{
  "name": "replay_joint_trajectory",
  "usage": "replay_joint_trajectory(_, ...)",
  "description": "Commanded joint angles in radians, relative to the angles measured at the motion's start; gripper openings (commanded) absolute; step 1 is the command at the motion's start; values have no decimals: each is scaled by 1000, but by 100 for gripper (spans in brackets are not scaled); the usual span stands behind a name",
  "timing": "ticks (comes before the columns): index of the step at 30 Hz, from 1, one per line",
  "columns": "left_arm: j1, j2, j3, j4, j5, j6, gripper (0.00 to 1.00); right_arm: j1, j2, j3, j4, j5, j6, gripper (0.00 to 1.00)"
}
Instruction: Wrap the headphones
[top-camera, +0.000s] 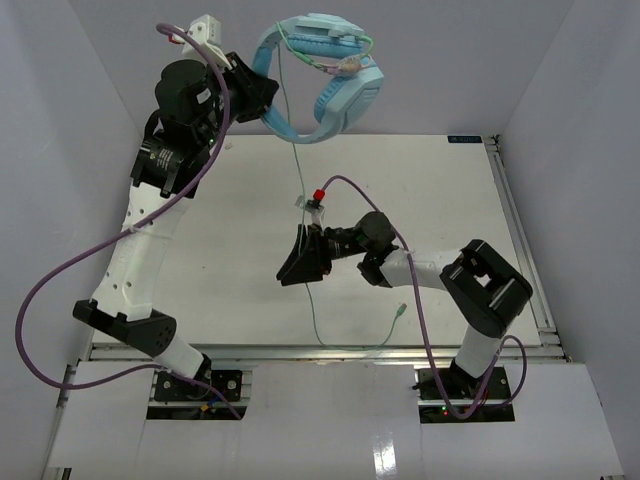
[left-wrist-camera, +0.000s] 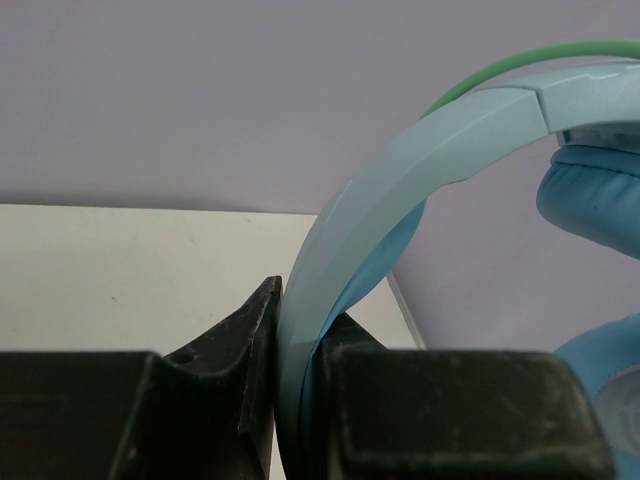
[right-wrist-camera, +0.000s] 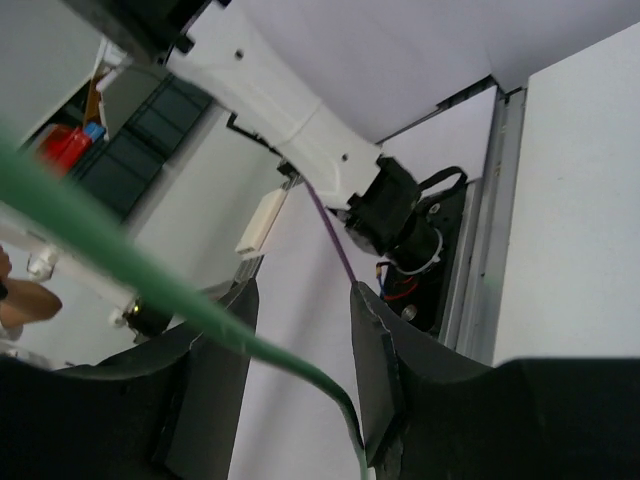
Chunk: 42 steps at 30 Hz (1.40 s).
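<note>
Headphones (top-camera: 345, 95) up high over far edge of table (top-camera: 210, 220). Squeezed tight on blue headband (left-wrist-camera: 400, 190): left gripper (top-camera: 258, 92). Green cable (top-camera: 296, 165) hangs down, passes loose between parted fingers of right gripper (top-camera: 303, 257). Plug (top-camera: 399, 312) lies on table.

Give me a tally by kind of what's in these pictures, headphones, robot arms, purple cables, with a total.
Headphones: 1
Robot arms: 2 (left arm, right arm)
Purple cables: 2 (left cable, right cable)
Total: 5
</note>
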Motion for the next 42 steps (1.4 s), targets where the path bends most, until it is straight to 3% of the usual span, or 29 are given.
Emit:
replay_joint_trajectory(1,95,5,64,46,-63,-44,0,67,-122,-70,231,-13,-159,48)
replay_joint_trajectory(6,152,24,48,39,-118,3,0,138,-219,-111,46,-33,-335,44)
replay_joint_trajectory(15,172,-8,-42,40,-280,172,0,171,-334,-103,-397,-107,-631,16)
replay_joint_trajectory(18,173,-36,-76,37,-299,207,0,153,-360,-31,-704,-80,-860,11)
replay_joint_trajectory(21,173,-73,-132,34,-323,243,0,122,-386,70,-1180,45,-1223,8)
replay_joint_trajectory(25,174,-131,-210,30,-326,259,0,91,-437,142,-1436,273,-1418,8)
replay_joint_trajectory(31,175,-176,-286,16,-290,243,0,52,-475,179,-1560,450,-1517,8)
replay_joint_trajectory(42,178,-149,-437,51,-393,348,0,54,-576,299,-1743,616,-1687,8)
